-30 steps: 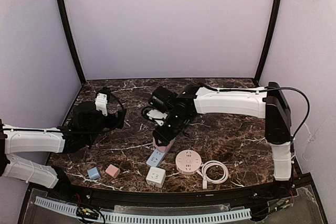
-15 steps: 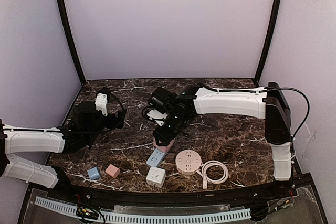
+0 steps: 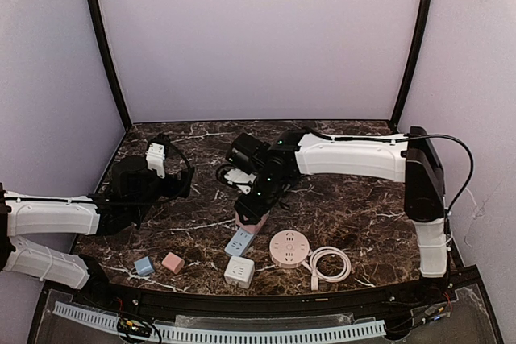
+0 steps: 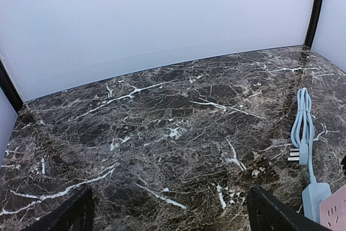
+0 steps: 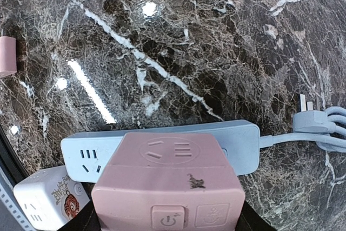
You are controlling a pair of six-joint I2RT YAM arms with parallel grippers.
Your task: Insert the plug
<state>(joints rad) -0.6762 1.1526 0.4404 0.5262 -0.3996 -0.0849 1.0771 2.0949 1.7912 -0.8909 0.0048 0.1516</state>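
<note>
Far tabletop (image 3: pixel 210 136) lies open; blue strip (image 3: pixel 239 242), white cube (image 3: pixel 239 271), round socket (image 3: pixel 289 247) crowd the near edge, perhaps touching.

We find no words, brands or numbers that can be read. The one clear sign is a power symbol on a small square button (image 5: pixel 168 219) at the near edge of the pink plastic socket cube (image 5: pixel 168 179). The button just right of it carries a faint mark we cannot make out. To the left, the white plastic socket cube (image 5: pixel 40 196) bears a cartoon tiger drawing (image 5: pixel 66 207), with brownish print beside it that is too small to read.
</note>
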